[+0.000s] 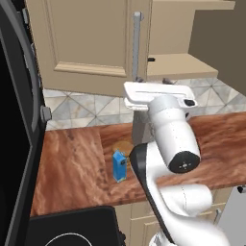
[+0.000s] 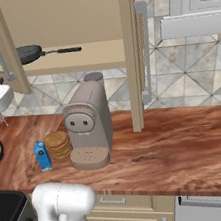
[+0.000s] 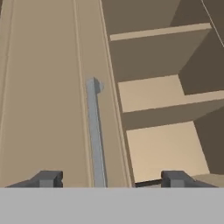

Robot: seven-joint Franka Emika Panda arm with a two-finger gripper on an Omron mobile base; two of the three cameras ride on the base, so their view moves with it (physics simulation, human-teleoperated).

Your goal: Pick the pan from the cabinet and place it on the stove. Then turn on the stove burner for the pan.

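**Desk:** Tan wood everywhere. Where are you, and where is the pan?

**Me:** At the tan wooden wall cabinet [image 1: 86, 43] with the panelled doors, both doors swung open. The shallow round dark grey frying pan [image 2: 29, 53] sits on the cabinet's tan shelf [image 2: 83, 56], above the brown wooden counter [image 2: 179, 147] with the grey coffee machine [image 2: 87, 126] on it.

**Desk:** Which way does the pan lie from your gripper?

**Me:** In the right base view my hand is at the far left edge, below the shelf, so I judge the pan to be above it and off to one side. Its long thin black handle [image 2: 62, 51] runs along the shelf, pointing right, away from the left door. In the hand view only the handle's dark tip [image 3: 146, 183] peeks out at the bottom.

**Desk:** And the gripper itself?

**Me:** My gripper [image 3: 111, 179] stands with its two dark fingertips [image 3: 47, 178] wide apart, clamped on nothing. The door's long silver bar handle [image 3: 95, 131] runs up between them; whether a tip touches it, I cannot tell.

**Desk:** The stove?

**Me:** A corner of the black glass cooktop [image 1: 72, 230] shows low down, with no pan on it.
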